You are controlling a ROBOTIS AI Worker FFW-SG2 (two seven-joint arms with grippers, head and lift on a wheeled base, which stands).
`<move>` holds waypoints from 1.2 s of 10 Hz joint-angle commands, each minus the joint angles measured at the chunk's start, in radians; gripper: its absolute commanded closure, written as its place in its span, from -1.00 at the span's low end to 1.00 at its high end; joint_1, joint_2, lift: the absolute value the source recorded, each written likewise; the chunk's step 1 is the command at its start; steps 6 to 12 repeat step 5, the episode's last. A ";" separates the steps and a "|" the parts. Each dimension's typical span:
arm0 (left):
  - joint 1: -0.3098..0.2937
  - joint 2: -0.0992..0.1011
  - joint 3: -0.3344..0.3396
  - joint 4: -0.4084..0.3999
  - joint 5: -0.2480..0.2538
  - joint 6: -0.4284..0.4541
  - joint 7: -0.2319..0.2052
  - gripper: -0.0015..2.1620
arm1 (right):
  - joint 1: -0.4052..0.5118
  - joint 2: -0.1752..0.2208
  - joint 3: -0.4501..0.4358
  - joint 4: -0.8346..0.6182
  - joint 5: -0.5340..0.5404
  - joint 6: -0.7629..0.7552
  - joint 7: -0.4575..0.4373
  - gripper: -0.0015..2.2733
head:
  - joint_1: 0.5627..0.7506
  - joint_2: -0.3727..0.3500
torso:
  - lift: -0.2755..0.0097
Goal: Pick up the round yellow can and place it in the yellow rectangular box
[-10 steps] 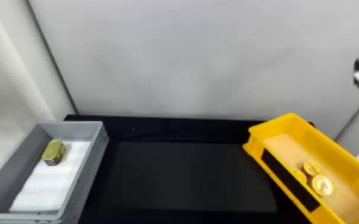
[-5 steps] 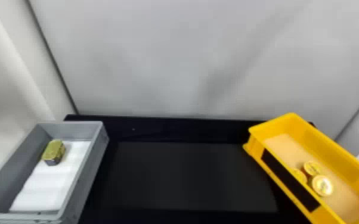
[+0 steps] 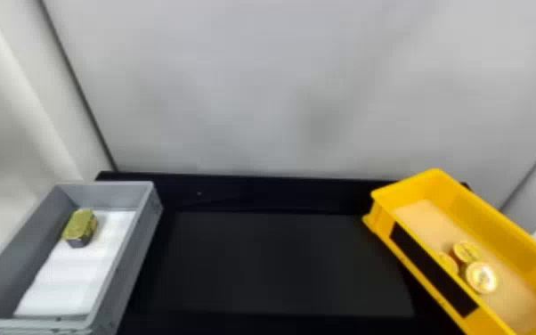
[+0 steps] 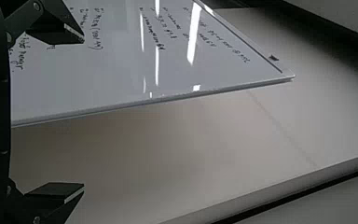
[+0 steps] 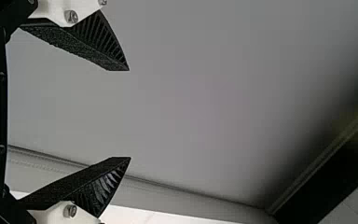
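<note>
With the round yellow cans (image 3: 481, 277) seemingly delivered, the right gripper (image 5: 129, 114), spread and empty like the left gripper (image 4: 84, 113), should wait well apart from the yellow rectangular box (image 3: 485, 227).

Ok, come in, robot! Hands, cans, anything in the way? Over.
Left hand, right hand: open, empty. Three round cans in yellow box. Boxy can in gray box. Nothing seen covering either box.
</note>
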 commanded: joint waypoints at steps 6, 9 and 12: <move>0.023 -0.003 0.048 -0.028 0.009 0.000 0.000 -0.85 | -0.037 -0.001 0.078 -0.033 -0.047 0.149 -0.102 -0.89 | 0.31 0.07 | 0.54; 0.023 -0.003 0.048 -0.028 0.009 0.000 0.000 -0.85 | -0.037 -0.001 0.078 -0.033 -0.047 0.149 -0.102 -0.89 | 0.31 0.07 | 0.54; 0.023 -0.003 0.048 -0.028 0.009 0.000 0.000 -0.85 | -0.037 -0.001 0.078 -0.033 -0.047 0.149 -0.102 -0.89 | 0.31 0.07 | 0.54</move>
